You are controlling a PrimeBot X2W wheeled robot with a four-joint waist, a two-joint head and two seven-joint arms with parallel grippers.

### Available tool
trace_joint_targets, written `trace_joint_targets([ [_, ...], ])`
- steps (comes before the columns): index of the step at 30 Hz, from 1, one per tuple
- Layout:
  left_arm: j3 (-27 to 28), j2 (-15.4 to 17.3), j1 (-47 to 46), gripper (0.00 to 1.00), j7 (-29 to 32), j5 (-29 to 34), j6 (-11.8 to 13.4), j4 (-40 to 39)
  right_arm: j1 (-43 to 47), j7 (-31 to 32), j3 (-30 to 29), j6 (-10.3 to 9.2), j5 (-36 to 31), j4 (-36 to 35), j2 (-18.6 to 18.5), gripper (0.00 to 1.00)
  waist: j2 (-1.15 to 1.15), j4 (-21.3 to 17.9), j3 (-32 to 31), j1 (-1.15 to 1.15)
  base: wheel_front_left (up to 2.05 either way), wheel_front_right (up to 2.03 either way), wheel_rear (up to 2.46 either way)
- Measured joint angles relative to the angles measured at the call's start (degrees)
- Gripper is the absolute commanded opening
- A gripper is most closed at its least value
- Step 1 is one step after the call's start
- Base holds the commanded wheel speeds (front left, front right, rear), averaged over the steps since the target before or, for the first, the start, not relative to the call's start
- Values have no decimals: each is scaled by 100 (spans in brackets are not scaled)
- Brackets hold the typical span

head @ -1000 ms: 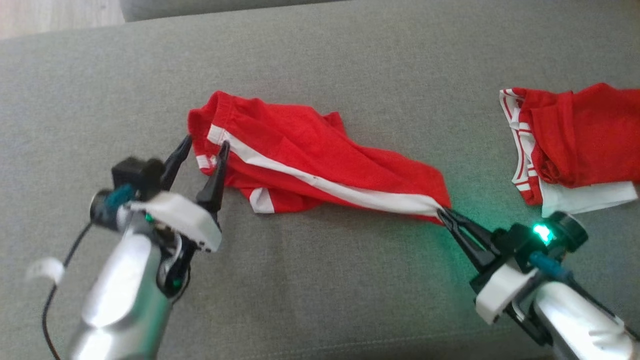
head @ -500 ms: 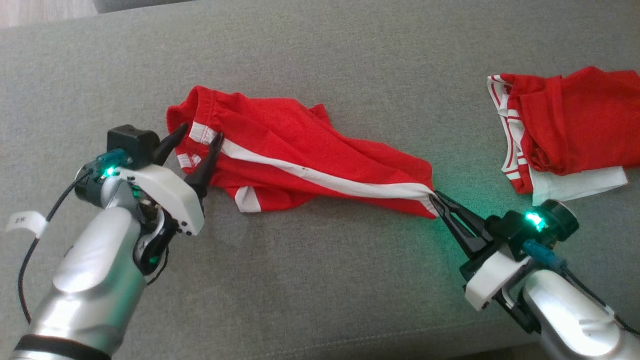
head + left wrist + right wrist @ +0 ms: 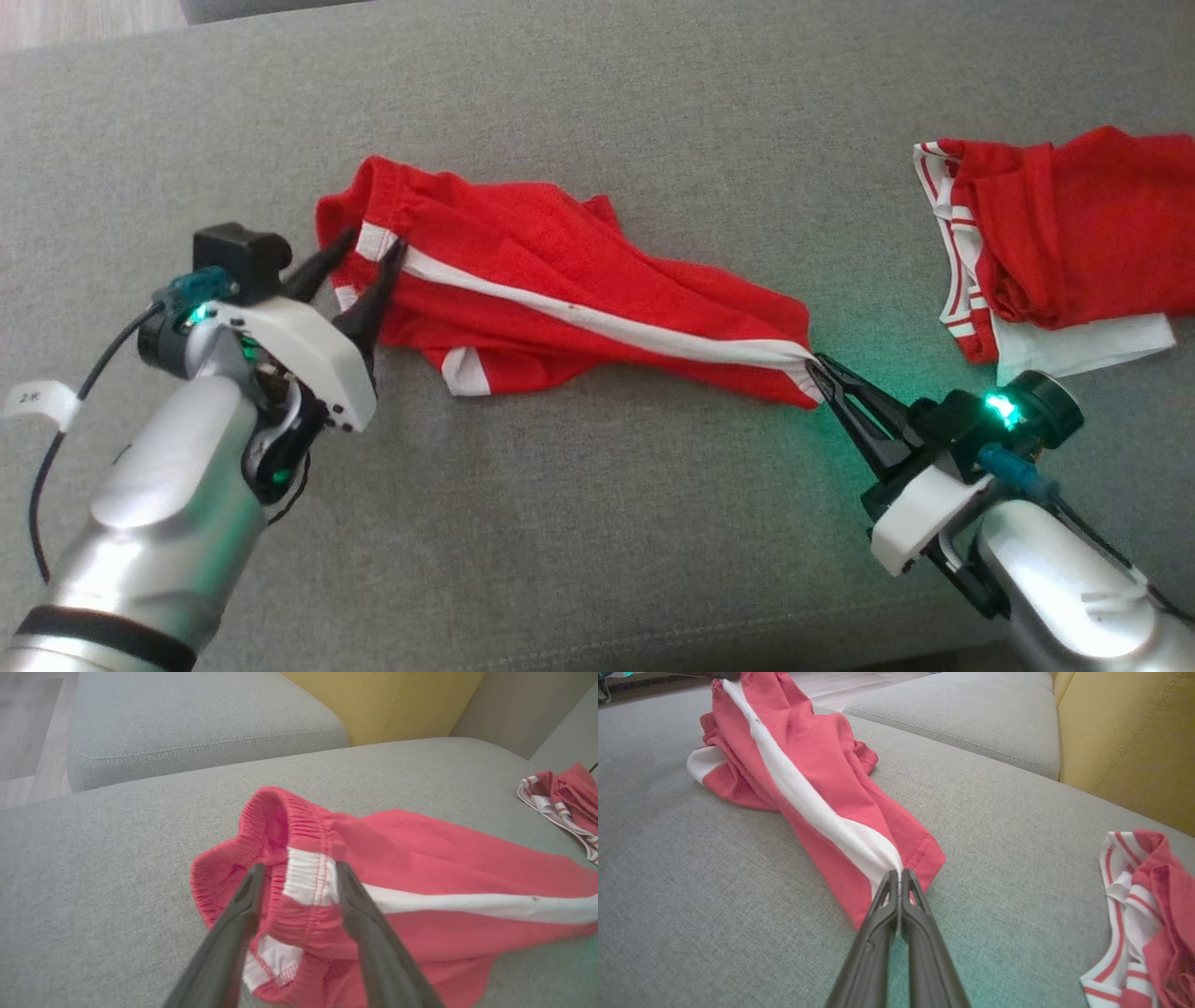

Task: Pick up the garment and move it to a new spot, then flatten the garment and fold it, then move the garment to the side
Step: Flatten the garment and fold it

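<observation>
The garment (image 3: 579,299), red shorts with a white side stripe, lies on the grey sofa seat (image 3: 597,523) a little left of the middle, drawn out in a long rumpled band from far left to near right. The right gripper (image 3: 822,369) is pressed together on the hem corner where the stripe ends. The left gripper (image 3: 296,877) stands with its jaws apart on either side of the elastic waistband, the white patch between them, and nothing is clamped there. I judge the work to be early in the flattening step: the cloth is bunched along its length, one leg is tucked under, and no fold has been made (whether this spot is already the new one cannot be told). What is left, by my reading, is to take hold of the waistband, spread the shorts flat, fold them and carry them aside. There is open seat on the near side of the shorts and on the far side. To the right a second red and white pile (image 3: 1074,233) takes up the space beside the right arm. The seat's far left edge, with the floor (image 3: 84,23) beyond, lies well apart from the waistband.
</observation>
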Motion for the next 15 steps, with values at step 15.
trace_joint_targets([
  [15, -358, 213, -140, 0, -346, -207, -4, -151, -152, -2, -185, 0, 7, 0, -22, 0, 0, 76, -89, 0, 0, 0, 0],
])
